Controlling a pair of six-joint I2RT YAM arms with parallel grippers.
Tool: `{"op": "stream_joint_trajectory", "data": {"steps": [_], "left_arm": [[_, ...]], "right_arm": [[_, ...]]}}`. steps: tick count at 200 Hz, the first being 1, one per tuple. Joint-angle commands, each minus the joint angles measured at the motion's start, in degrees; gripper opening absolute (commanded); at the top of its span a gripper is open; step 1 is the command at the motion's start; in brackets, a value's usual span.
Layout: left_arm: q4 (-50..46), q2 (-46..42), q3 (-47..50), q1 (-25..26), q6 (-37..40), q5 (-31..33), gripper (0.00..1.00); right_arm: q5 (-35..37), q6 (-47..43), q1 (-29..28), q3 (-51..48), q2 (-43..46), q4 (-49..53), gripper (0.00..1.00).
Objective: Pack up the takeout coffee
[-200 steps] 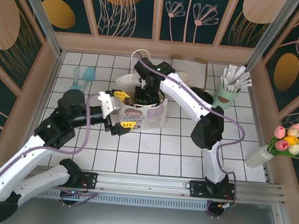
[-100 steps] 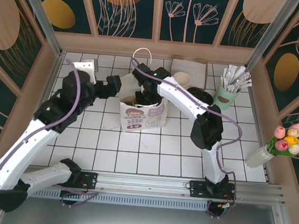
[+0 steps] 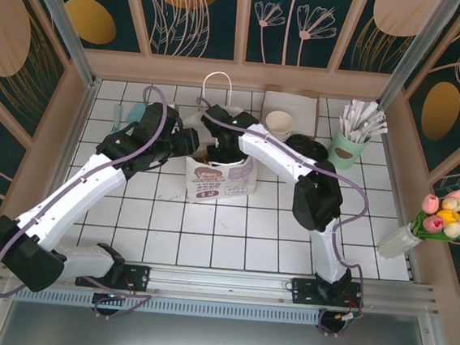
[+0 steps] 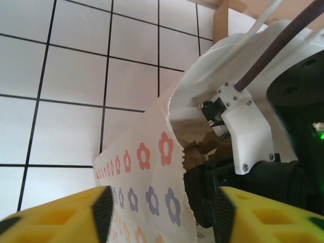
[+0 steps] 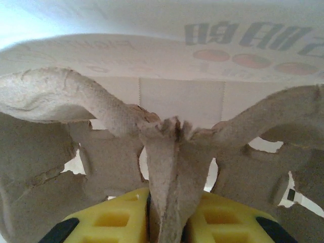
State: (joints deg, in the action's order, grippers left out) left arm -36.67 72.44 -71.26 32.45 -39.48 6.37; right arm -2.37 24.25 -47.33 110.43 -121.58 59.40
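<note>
So the left hand (image 4: 159, 212) has swung from the front of the white paper bag (image 3: 217, 179) to its left side and straddles the rim, closing. The right hand (image 5: 167, 217) is inside, clenched on a cardboard carrier (image 5: 167, 147). Can't tell where the takeout coffee sits

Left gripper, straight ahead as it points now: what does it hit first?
Probably the paper bag: its flowered wall stands between the left gripper's fingers. The right arm sits close behind, depth unclear.
</note>
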Motion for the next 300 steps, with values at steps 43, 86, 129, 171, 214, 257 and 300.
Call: {"op": "stream_joint_trajectory", "data": {"steps": [43, 86, 129, 171, 214, 257, 300], "left_arm": [[1.4, 0.9, -0.4, -0.2, 0.2, 1.5, 0.27], [2.0, 1.3, -0.4, -0.2, 1.3, 1.4, 0.18], [1.1, 2.1, -1.3, -0.2, 3.0, 2.5, 0.08], [1.1, 2.1, -1.5, -0.2, 3.2, 3.3, 0.05], [0.4, 2.2, -1.8, -0.2, 3.7, 3.9, 0.04], [0.6, 1.6, -1.5, -0.2, 3.1, 4.4, 0.02], [0.8, 1.2, -1.4, -0.2, 2.8, 4.7, 0.01]], "right_arm": [[3.0, 0.3, -0.9, -5.2, 0.7, -5.3, 0.40], [3.0, -0.6, -1.2, -3.0, 2.0, -5.7, 0.63], [1.1, -4.9, -1.4, -0.4, 4.5, -3.4, 0.75], [1.2, -8.8, -1.0, -1.2, 5.1, -1.6, 0.66], [-1.2, -13.5, -1.1, -5.2, 4.4, -2.9, 0.32], [-1.8, -16.0, -0.8, -9.2, 3.7, -4.9, 0.17], [-0.1, -16.6, -0.4, -12.8, 2.4, -6.2, 0.16]]}}
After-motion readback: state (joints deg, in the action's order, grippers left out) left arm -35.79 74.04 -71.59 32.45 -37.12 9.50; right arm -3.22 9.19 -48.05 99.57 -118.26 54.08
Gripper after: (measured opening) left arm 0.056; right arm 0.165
